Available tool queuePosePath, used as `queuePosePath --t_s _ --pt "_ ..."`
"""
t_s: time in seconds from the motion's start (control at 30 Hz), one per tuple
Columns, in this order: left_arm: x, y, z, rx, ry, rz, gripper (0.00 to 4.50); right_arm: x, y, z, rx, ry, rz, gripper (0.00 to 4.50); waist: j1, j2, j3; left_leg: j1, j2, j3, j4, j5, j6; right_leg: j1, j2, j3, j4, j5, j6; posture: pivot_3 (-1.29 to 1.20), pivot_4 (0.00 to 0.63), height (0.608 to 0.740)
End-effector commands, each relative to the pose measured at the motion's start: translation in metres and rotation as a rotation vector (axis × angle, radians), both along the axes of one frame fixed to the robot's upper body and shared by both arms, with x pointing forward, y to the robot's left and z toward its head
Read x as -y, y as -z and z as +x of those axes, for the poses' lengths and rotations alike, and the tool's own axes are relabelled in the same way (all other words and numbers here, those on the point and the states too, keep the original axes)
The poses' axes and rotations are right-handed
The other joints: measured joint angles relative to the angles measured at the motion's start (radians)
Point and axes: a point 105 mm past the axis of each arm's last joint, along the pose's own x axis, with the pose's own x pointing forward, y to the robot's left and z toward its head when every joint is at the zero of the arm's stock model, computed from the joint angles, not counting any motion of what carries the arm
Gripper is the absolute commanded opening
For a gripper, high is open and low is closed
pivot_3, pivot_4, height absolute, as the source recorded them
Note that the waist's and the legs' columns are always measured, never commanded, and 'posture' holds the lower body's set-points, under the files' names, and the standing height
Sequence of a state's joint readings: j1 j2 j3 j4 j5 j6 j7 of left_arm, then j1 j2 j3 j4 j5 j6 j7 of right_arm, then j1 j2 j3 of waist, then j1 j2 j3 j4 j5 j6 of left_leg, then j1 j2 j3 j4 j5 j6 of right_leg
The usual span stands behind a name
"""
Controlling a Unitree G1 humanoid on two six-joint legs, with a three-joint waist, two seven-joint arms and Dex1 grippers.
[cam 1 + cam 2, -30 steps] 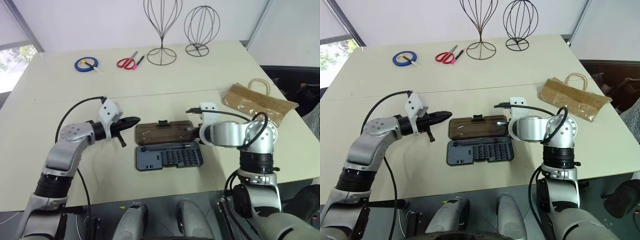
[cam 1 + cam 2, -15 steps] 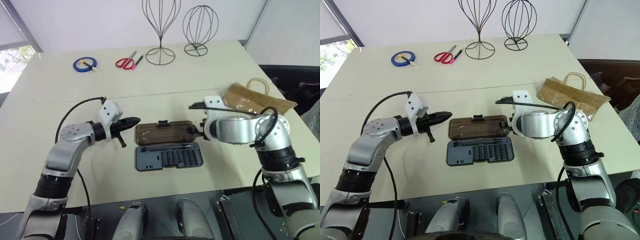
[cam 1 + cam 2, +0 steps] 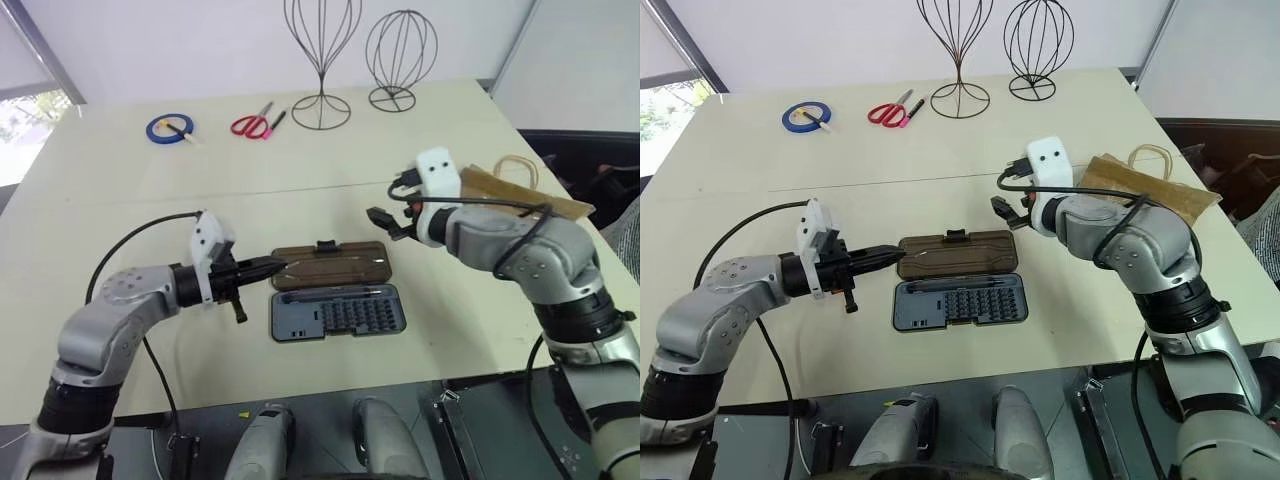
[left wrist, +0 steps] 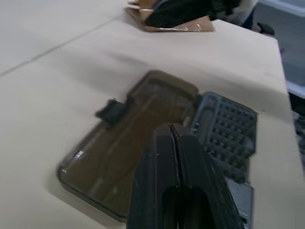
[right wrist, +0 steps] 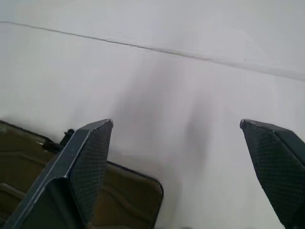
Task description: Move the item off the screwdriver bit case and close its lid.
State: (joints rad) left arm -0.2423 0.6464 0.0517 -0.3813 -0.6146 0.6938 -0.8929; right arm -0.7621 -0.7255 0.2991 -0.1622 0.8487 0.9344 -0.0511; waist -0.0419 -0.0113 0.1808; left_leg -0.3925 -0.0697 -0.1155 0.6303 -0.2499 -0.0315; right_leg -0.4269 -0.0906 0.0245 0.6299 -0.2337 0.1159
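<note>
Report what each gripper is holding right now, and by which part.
Nothing is held. The right gripper is open and empty above the table, past the lid. The left gripper is shut on nothing, its tip at the lid's edge.

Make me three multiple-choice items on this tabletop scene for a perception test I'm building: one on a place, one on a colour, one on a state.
1. Where does the paper bag lie?
A. On the bit tray
B. On the table, on the robot's right, apart from the case
C. Beside the blue tape roll

2. What colour are the scissors' handles?
A. Red
B. Green
C. Yellow

3. How does the lid of the screwdriver bit case stand?
A. Shut over the tray
B. Upright
C. Flat on the table, open

Key: 1 B, the bag rests behind the right hand, clear of the case. 2 A, red loops near the wire stands. 3 C, the lid lies flat beyond the tray with the bits uncovered, and the left hand is at its edge.
</note>
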Motion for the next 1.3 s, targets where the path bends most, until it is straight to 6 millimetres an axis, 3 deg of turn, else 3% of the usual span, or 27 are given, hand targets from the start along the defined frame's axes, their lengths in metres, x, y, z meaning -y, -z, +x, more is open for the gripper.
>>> queuePosePath --t_s 0.03,0.27,0.4,0.67,0.9,1.3 --pt "0.005 -0.002 -0.010 0.002 0.053 0.021 0.00 -0.010 -0.014 0.007 0.131 -0.125 -0.092 4.45 0.000 0.000 0.000 0.000 0.000 0.000 0.000 0.000 0.000 0.000 0.000 0.000 0.000 0.000 0.000 0.00 0.150 0.740" --pt "0.008 0.024 -0.017 -0.079 0.097 0.051 0.00 -0.018 0.003 0.023 0.075 -0.204 -0.152 4.45 0.003 0.000 0.000 0.000 0.000 0.000 0.000 0.000 0.000 0.000 0.000 0.000 0.000 0.000 0.000 0.00 0.150 0.740" --pt "0.011 0.054 -0.022 -0.138 0.150 0.107 0.00 -0.014 0.008 0.032 0.073 -0.236 -0.251 4.45 0.004 0.000 0.000 0.000 0.000 0.000 0.000 0.000 0.000 0.000 -0.001 0.000 0.000 0.000 0.000 0.00 0.150 0.740" --pt "0.013 0.074 -0.018 -0.156 0.174 0.140 0.00 -0.016 0.016 0.026 0.007 -0.424 -0.326 4.45 0.004 0.000 0.000 0.000 -0.001 0.000 0.000 0.000 0.000 0.000 -0.001 0.000 0.000 0.000 0.000 0.00 0.150 0.740" --pt "0.011 0.087 -0.016 -0.158 0.169 0.153 0.00 -0.022 0.009 0.016 -0.049 -0.573 -0.235 4.45 0.005 0.000 0.000 0.001 -0.001 -0.001 0.000 0.000 0.000 0.000 -0.002 0.000 0.000 0.000 0.000 0.00 0.150 0.740" --pt "-0.004 0.117 -0.023 -0.153 0.157 0.162 0.00 -0.024 0.032 0.022 -0.111 -0.609 -0.287 4.45 0.004 0.003 -0.002 0.002 -0.001 -0.002 0.000 0.000 -0.001 0.001 -0.003 0.000 0.001 0.000 0.000 0.00 0.150 0.740"
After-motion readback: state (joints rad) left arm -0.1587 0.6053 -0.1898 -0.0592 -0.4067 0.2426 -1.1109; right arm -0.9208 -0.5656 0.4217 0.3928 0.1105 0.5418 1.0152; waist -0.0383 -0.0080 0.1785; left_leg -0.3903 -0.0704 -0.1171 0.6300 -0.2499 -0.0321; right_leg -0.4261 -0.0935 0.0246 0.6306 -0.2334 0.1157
